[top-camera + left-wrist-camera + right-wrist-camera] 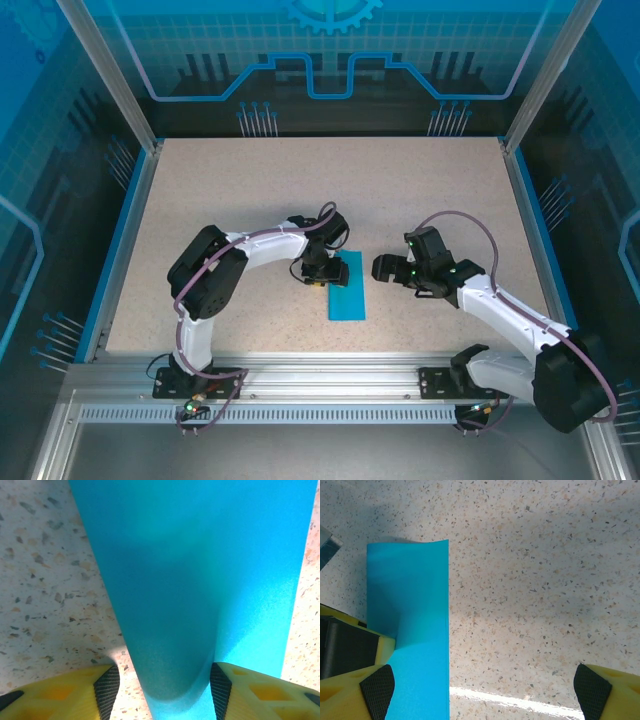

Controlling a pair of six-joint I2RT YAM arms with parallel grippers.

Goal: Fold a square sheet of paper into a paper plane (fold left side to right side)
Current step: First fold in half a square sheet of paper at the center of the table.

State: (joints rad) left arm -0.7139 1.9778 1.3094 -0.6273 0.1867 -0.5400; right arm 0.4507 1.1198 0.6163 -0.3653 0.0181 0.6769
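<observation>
The sheet of paper lies near the middle of the table, doubled over into a narrow cyan strip that runs from far to near. In the left wrist view the paper rises in a rounded, uncreased bulge.

Left gripper: positioned about midway along the left edge of the strip. Its fingers stand partly apart, one on each side of the bulge. A sliver of table shows between one pad and the paper, so there is no clamp.

Right gripper: positioned just beside the strip's right edge, above bare table. In the right wrist view its fingers are spread wide with nothing between them, and the paper lies by one fingertip.

Count: one sheet, two arms, two grippers. An aluminium frame borders the table.
</observation>
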